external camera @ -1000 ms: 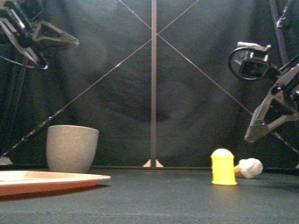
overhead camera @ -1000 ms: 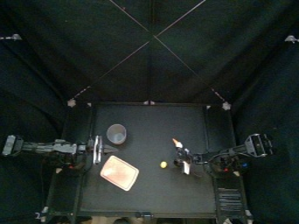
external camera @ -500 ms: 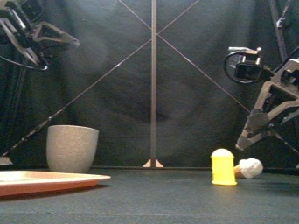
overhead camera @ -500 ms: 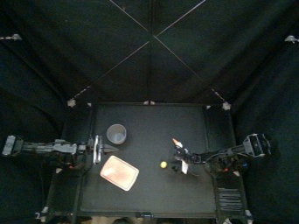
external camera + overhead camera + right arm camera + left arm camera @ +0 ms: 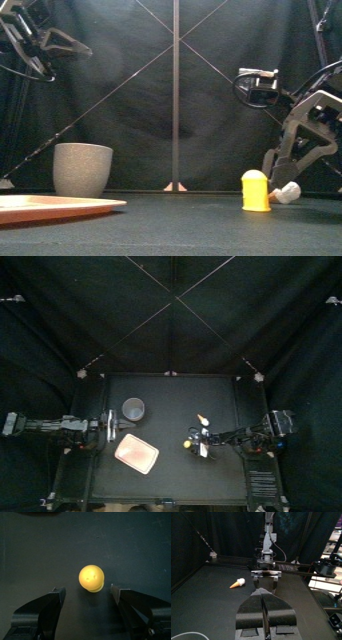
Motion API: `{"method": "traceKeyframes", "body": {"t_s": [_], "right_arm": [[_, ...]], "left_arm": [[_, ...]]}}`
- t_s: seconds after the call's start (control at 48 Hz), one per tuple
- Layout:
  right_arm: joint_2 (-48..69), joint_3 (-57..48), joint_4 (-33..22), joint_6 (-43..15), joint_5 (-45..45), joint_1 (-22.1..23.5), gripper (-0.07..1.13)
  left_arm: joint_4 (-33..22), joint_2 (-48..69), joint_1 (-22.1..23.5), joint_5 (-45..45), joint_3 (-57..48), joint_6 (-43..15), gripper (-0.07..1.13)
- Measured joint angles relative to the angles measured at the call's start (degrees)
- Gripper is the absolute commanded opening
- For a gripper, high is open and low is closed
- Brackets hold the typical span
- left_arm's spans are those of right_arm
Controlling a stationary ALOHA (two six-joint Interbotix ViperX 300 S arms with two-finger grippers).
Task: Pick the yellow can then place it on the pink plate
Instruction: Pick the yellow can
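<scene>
At the table's [image 5: 174,481] left edge the left gripper [image 5: 266,594] rests with its jaws pressed together and nothing between them, parked clear, which suits a job one arm can do alone. Next comes the pink plate [image 5: 136,454], lying flat and bare near the front left, with the tall grey cup [image 5: 134,408] standing just behind it. The yellow can [image 5: 91,578] stands upright on the table right of the plate and apart from it, not yet lifted. A toy ice-cream cone [image 5: 203,420] lies a little behind the can, off the approach line. The right gripper [image 5: 88,594] slants down toward the can from the right with its jaws spread wide and empty, one to each side of the can's top, likely lined up to move left and down at a slant and close on its sides.
</scene>
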State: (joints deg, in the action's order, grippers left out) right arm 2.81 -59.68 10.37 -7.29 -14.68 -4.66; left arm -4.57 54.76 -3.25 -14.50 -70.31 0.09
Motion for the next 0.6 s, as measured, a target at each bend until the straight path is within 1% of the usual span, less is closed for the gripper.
{"method": "traceKeyframes", "body": {"t_s": [0.208,0.312,0.5,0.604], "right_arm": [[-3.9,2.4,-1.2,0.1,0.2,0.9,1.02],[-4.3,2.8,-1.4,0.1,0.2,1.2,0.98],[-4.5,3.1,-1.4,0.0,0.2,1.6,0.86],[-4.5,3.1,-1.4,0.1,0.2,1.7,0.81]], "left_arm": [[0.0,0.0,-0.1,0.0,0.0,0.0,-0.02],[0.0,0.0,0.1,0.0,0.0,0.0,-0.02],[0.0,0.0,0.3,0.0,-0.2,0.0,-0.02],[0.0,0.0,0.2,0.0,-0.4,0.0,-0.02]]}}
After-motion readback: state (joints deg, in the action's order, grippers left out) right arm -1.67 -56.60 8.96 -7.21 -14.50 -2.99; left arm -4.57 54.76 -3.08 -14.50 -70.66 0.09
